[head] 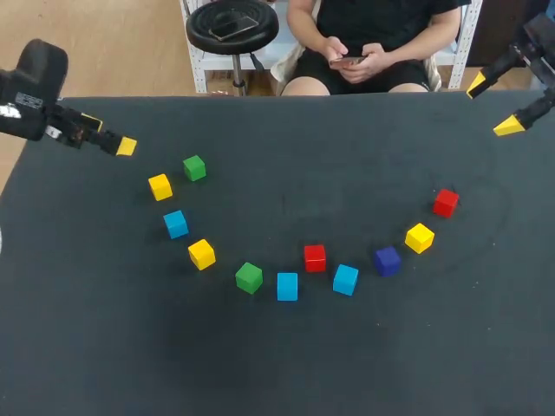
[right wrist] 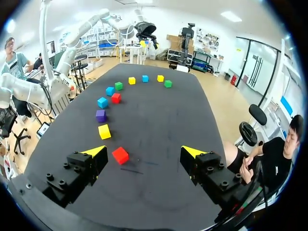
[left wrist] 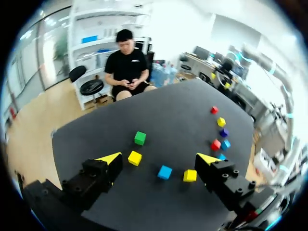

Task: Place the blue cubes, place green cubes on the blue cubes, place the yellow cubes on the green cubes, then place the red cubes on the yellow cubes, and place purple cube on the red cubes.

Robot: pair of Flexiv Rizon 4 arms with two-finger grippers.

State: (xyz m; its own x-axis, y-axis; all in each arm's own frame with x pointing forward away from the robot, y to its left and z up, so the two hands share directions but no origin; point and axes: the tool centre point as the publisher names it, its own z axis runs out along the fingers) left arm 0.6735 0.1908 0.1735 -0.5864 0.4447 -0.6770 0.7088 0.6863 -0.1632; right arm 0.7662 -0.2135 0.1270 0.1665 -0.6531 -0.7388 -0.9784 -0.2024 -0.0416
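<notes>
Now left hand (left wrist: 159, 157) and right hand (right wrist: 143, 149) hang wide open, holding nothing

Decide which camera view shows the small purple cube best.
Head view: the small purple cube sits unobstructed, seen from above. Right wrist view shows it obliquely; left wrist view, only as a distant speck.

Your workspace: one broad, dark charcoal, matte-topped counter (head: 286, 364) under soft, even light.
From the head view you see its flat top filling nearly everything, with the far edge running straight across. The surface looks dull and cloth-like, with no glare and only short, faint shadows on it. Toward your right side a faint pale curved scuff (head: 506, 212) marks the dark top; elsewhere it is evenly coloured.
</notes>
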